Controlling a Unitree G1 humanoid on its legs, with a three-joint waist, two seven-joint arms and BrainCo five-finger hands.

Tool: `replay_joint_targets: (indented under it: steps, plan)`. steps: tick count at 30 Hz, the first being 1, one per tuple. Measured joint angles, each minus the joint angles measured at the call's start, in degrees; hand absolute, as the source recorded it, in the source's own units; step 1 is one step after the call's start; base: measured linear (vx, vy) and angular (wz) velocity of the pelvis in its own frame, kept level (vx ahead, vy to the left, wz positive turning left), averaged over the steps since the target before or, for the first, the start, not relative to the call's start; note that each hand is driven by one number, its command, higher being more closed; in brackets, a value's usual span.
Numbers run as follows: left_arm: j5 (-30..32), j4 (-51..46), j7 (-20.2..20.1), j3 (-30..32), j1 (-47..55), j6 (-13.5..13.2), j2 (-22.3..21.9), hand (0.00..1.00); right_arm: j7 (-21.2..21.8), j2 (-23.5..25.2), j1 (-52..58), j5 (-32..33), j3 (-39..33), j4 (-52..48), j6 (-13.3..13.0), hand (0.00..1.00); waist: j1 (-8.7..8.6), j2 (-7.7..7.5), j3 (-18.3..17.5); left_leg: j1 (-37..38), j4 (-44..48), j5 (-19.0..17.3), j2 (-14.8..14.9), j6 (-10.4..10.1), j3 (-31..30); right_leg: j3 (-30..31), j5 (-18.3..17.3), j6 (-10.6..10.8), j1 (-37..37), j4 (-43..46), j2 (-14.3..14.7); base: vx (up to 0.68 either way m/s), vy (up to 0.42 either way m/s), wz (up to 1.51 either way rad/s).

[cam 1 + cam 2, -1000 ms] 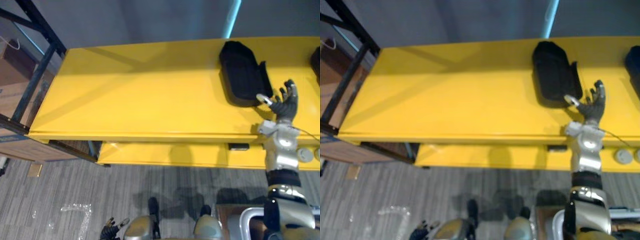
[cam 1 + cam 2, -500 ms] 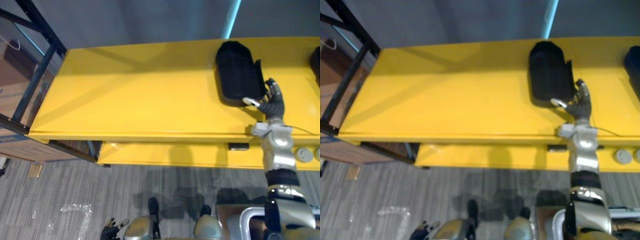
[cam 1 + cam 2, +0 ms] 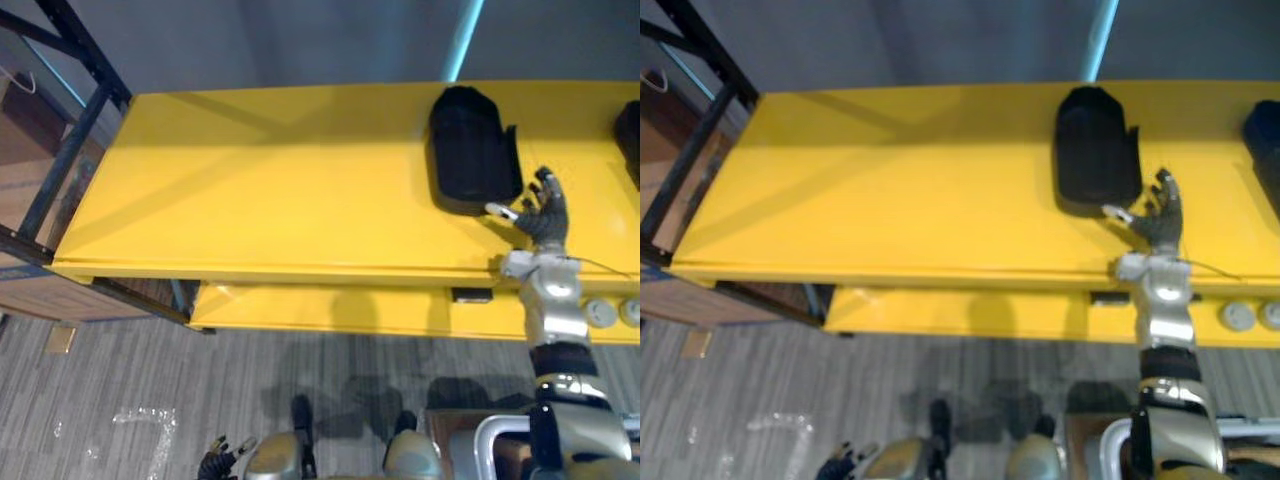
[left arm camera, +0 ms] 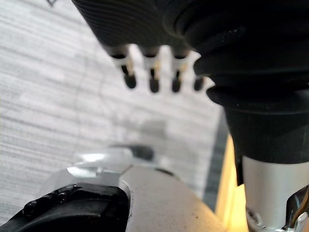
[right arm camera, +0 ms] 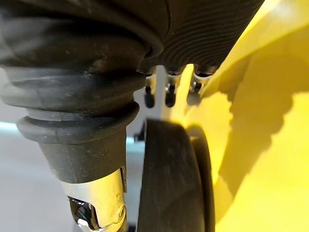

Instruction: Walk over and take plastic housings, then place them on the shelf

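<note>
A black plastic housing lies on the yellow table, toward its right end. My right hand hovers open at the housing's near right corner, fingers spread and the thumb at its near edge. In the right wrist view the housing stands close under the straight fingers. A second black housing shows at the table's right edge. My left hand hangs low over the floor, its fingers relaxed and holding nothing.
A black metal shelf frame stands at the table's left end, with a brown box behind it. A lower yellow ledge runs under the tabletop, with grey round knobs at the right. Clear plastic wrap lies on the grey floor.
My right hand has moved left, up against the housing's near right side, and the housing has shifted a little left and straightened. The left hand has stayed down.
</note>
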Motion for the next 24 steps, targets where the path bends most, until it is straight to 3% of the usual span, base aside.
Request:
replay_joint_targets:
  steps: [5, 12, 16, 20, 23, 24]
  plan:
    - [-0.04, 0.12, 0.06, 0.03, 0.59, 0.0, 0.42, 0.0, -6.59, 5.01, 6.86, -3.83, -2.19, -14.09, -1.93, 0.0, -0.14, -1.14, -1.77, 0.05, -0.03, -0.09, 0.66, -0.14, 0.23, -0.02, 0.8, -0.1, 0.99, -2.46, 1.1, 0.0, -0.001, -0.02]
    - [2.84, 1.05, 0.19, 0.16, 1.26, -0.02, 0.86, 0.0, -6.28, 15.94, 25.62, -1.01, -0.99, -24.52, -3.53, 0.0, -0.61, -3.14, -7.83, 1.07, -0.35, -1.33, 1.78, -1.26, 2.55, 1.51, 1.17, -0.26, 2.04, -5.42, 2.63, 0.04, -0.018, -0.16]
    - [9.24, 1.65, 0.01, -0.18, 0.76, -0.12, 0.92, 0.0, -5.28, 20.9, 32.57, 3.05, 0.29, -24.55, -3.52, 0.0, -2.52, -2.89, -9.19, 2.51, -0.38, -2.01, 2.36, -1.69, 5.27, 4.09, 1.99, -0.5, 2.24, -6.5, 3.44, 0.01, 0.002, -0.33]
    - [11.4, 3.49, -0.46, -3.93, -0.69, 0.04, 2.01, 0.0, -6.42, 24.08, 37.7, 3.08, 0.44, -26.58, -3.62, 0.0, -3.54, -2.51, -10.2, 3.98, -0.39, -2.9, 2.55, -1.87, 9.2, 7.96, 2.16, -0.45, 1.12, -6.38, 3.74, 0.0, 0.032, -0.52]
    - [13.17, 3.72, -1.16, -6.85, -1.2, 0.25, 3.27, 0.0, -7.9, 25.22, 40.73, 2.88, 0.25, -28.65, -3.67, 0.0, -4.94, -2.9, -10.54, 5.13, -0.39, -3.8, 2.11, -1.76, 13.27, 12.5, 3.02, -0.12, -0.54, -6.24, 3.84, -0.01, 0.07, -0.78]
    - [14.13, 3.72, -1.28, -7.73, -1.55, 1.37, 3.75, 0.0, -8.32, 25.42, 41.51, 2.87, 0.05, -28.73, -3.73, 0.0, -5.46, -3.68, -10.61, 5.53, -0.4, -4.4, 1.96, -1.85, 16.66, 15.68, 4.4, -0.25, -2.37, -6.3, 4.06, -0.04, 0.102, -1.11]
